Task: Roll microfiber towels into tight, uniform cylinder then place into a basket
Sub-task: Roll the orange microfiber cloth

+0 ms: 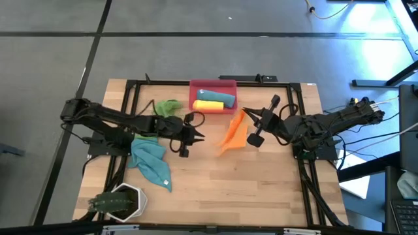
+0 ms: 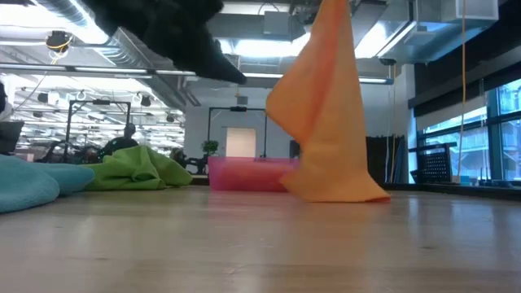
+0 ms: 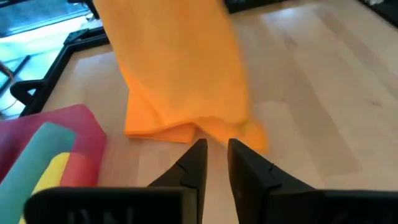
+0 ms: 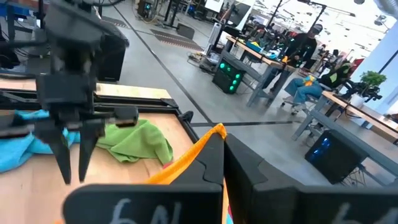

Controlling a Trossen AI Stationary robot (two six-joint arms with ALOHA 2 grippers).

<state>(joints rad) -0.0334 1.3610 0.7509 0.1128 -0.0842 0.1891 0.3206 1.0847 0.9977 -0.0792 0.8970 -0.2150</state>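
The right tool (image 1: 245, 115) pinches the top edge of the orange towel (image 1: 234, 134), which hangs with its lower edge on the desk (image 1: 261, 189) beside the red basket (image 1: 230, 83) (two rolls inside); the left tool (image 1: 199, 137), fingers narrowly apart, holds nothing, just short of the towel

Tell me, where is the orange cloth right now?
In the high view the orange towel hangs from the right gripper near the table's middle, just beside the pink basket, its lower edge touching the wood.
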